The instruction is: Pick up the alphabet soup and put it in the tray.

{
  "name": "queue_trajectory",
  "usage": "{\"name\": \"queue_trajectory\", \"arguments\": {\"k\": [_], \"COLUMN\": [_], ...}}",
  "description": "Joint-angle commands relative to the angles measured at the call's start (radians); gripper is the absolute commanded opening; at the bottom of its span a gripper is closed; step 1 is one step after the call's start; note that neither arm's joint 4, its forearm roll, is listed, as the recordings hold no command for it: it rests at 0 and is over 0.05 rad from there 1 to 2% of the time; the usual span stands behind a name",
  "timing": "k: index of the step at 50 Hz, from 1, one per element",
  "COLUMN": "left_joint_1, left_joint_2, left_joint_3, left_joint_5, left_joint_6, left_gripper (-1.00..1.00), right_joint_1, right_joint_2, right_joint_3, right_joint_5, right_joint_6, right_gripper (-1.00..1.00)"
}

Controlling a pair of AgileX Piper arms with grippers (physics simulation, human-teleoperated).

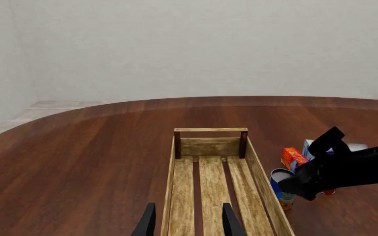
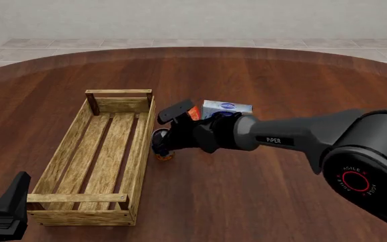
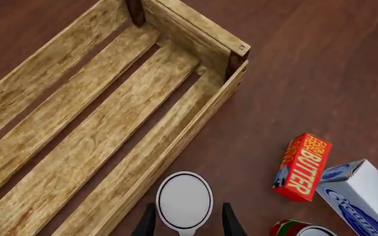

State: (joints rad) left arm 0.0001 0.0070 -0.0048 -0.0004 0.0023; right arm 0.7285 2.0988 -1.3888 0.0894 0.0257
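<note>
Alphabet soup [image 3: 184, 200] stands upright on the table just beside the tray [image 3: 196, 125], right gripper [image 3: 185, 221] fingers straddling its top, not visibly clamped; rigid, smooth, probably weighty can, so pinch mid-label; left gripper [image 1: 187, 221] idles, fingers apart, empty.

A bare simulated test room rather than a lived-in place: a broad, rounded, dark reddish-brown wooden worktop [image 2: 261, 201] stands before a plain, unmarked off-white wall [image 1: 196, 44]. Pale square floor tiles [image 2: 180, 43] run behind it, and the flat, even surfaces look computer-rendered, though little of the room shows.
</note>
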Motion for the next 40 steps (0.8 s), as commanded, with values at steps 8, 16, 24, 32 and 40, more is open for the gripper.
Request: {"name": "queue_trajectory", "arguments": {"k": [8, 16, 24, 32, 40], "left_joint_1": [0.001, 0.001, 0.001, 0.001, 0.001], "left_joint_2": [-0.003, -0.003, -0.003, -0.003, -0.003], "left_joint_3": [0.001, 0.001, 0.001, 0.001, 0.001], "left_joint_5": [0.001, 0.001, 0.001, 0.001, 0.001], "left_joint_6": [0.0, 0.0, 0.0, 0.0, 0.0], "left_gripper": [1.0, 1.0, 1.0, 1.0, 1.0], "right_joint_1": [-0.002, -0.005, -0.005, -0.005, -0.007], "right_joint_2": [0.031, 0.042, 0.05, 0.065, 0.074], "right_joint_3": [-0.028, -0.043, -0.053, -0.074, -0.085], "right_joint_5": [0.038, 0.051, 0.061, 0.084, 0.092], "right_joint_6": [-0.005, -0.012, -0.01, -0.016, -0.018], "right_gripper": [1.0, 1.0, 1.0, 1.0, 1.0]}}
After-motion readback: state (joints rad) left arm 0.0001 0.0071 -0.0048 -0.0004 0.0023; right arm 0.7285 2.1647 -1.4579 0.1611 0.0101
